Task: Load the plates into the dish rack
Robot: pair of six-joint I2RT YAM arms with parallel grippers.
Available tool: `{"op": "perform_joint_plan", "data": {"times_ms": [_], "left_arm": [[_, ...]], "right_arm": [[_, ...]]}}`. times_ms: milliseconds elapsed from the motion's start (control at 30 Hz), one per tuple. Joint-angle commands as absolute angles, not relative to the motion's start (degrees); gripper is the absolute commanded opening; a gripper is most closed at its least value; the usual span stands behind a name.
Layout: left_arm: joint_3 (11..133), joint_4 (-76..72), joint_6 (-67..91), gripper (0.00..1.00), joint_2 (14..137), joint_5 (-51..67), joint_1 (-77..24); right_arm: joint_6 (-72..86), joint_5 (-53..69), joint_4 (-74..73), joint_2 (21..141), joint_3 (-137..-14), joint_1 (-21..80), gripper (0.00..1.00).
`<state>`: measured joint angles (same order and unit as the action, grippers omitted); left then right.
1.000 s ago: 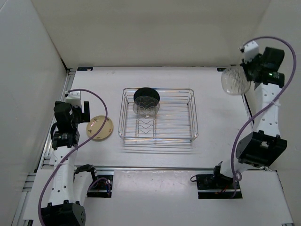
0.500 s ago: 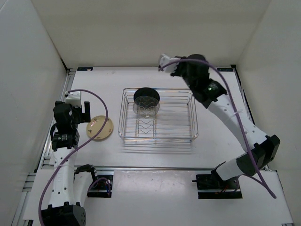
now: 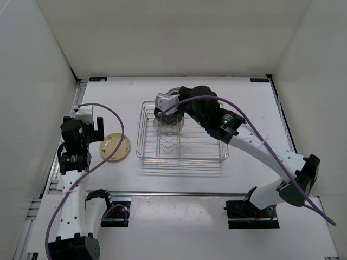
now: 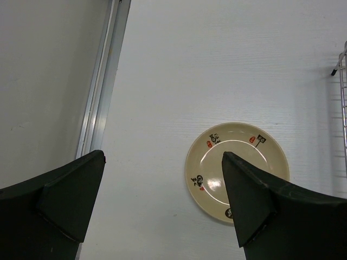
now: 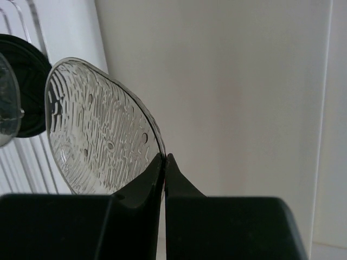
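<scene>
The dish rack (image 3: 223,142) stands mid-table. A black plate (image 5: 28,92) and a clear plate (image 5: 7,108) stand on edge in its far left part; in the top view the clear one (image 3: 165,125) shows under my right arm. My right gripper (image 5: 164,158) is shut on the rim of the second clear plate (image 5: 97,130) and holds it upright just above the rack's far left end (image 3: 168,101). The cream plate (image 3: 115,147) lies flat on the table left of the rack. My left gripper (image 4: 162,158) is open above the table, its right finger over the cream plate (image 4: 217,162).
White walls enclose the table on three sides. A metal rail (image 4: 103,92) runs along the left edge. The rack's far left corner (image 4: 340,65) shows at the right edge of the left wrist view.
My right arm has swung from the far right corner across to the rack's far left end, carrying the clear plate. The left arm and the cream plate have not moved.
</scene>
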<state>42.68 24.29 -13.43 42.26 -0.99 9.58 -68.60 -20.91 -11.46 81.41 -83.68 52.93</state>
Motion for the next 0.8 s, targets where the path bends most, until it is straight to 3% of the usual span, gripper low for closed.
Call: {"op": "perform_joint_plan", "data": {"times_ms": [0, 767], "left_arm": [[42.4, 24.6, -12.8, 1.00, 41.3, -0.1, 9.8], [41.8, 24.6, -12.8, 1.00, 41.3, 0.4, 10.9]], "right_arm": [[-65.3, -22.1, -11.4, 79.4, -82.5, 54.9, 0.00], [-51.8, -14.0, -14.8, 91.0, -87.3, 52.0, 0.00]]}}
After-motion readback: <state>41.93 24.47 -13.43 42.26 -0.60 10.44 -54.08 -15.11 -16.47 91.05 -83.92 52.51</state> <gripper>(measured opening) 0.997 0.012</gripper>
